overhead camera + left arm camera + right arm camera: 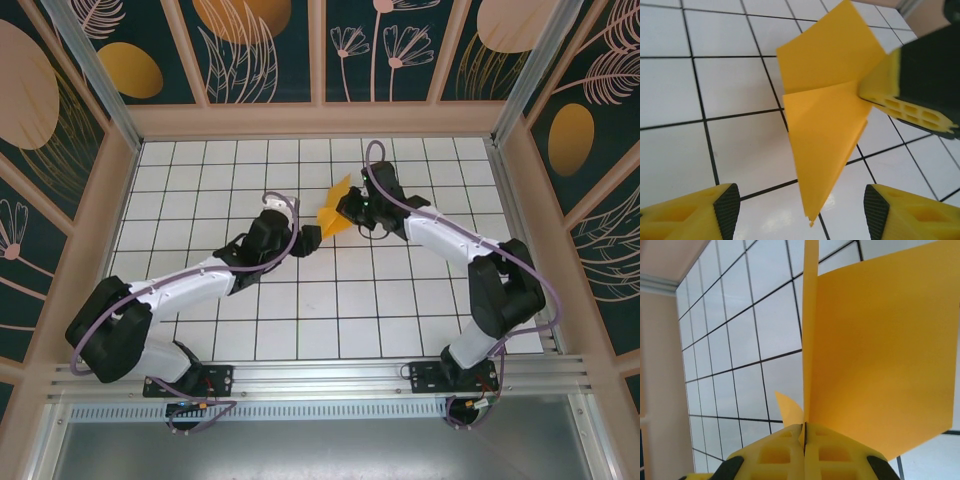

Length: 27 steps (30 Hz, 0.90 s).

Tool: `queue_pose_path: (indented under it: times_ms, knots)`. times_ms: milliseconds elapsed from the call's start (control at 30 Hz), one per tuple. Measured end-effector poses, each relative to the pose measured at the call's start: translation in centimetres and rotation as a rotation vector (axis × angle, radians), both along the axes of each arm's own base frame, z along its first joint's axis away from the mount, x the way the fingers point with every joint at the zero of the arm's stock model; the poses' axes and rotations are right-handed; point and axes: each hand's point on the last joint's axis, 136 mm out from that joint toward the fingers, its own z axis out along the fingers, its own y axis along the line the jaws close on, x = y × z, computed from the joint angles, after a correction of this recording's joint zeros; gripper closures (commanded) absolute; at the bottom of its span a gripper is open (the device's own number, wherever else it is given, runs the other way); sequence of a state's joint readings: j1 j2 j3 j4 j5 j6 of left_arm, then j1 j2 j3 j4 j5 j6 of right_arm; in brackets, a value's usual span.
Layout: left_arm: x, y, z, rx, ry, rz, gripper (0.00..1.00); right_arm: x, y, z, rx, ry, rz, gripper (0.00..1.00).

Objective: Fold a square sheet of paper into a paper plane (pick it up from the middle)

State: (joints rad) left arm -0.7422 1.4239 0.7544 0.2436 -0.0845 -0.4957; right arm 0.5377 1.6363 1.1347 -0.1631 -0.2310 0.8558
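Gripping one folded edge of the orange paper (335,208), the right gripper (805,437) has its jaws pressed shut on it. The paper is held over the far half of the white tiled table (200,330), well apart from the wooden walls (320,120), with open tiles on every side. Its long axis runs diagonally, near-left to far-right. Its narrow point aims between the spread fingers of the left gripper (800,202), whose jaws are parted and hold nothing.
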Motion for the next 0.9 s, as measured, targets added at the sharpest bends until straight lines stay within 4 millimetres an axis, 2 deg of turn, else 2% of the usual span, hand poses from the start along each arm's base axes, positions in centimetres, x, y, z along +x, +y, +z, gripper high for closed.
queue_pose_path:
  times_ms: [333, 900]
  knots:
    - [0.0, -2.0, -3.7, 0.084, -0.106, -0.169, 0.46, 0.0, -0.2, -2.5, 0.033, 0.125, -0.115, 1.00]
    - [0.4, -3.1, -8.6, 0.163, -0.100, -0.242, 0.68, -2.3, 1.7, -6.3, 0.074, 0.291, -0.076, 1.00]
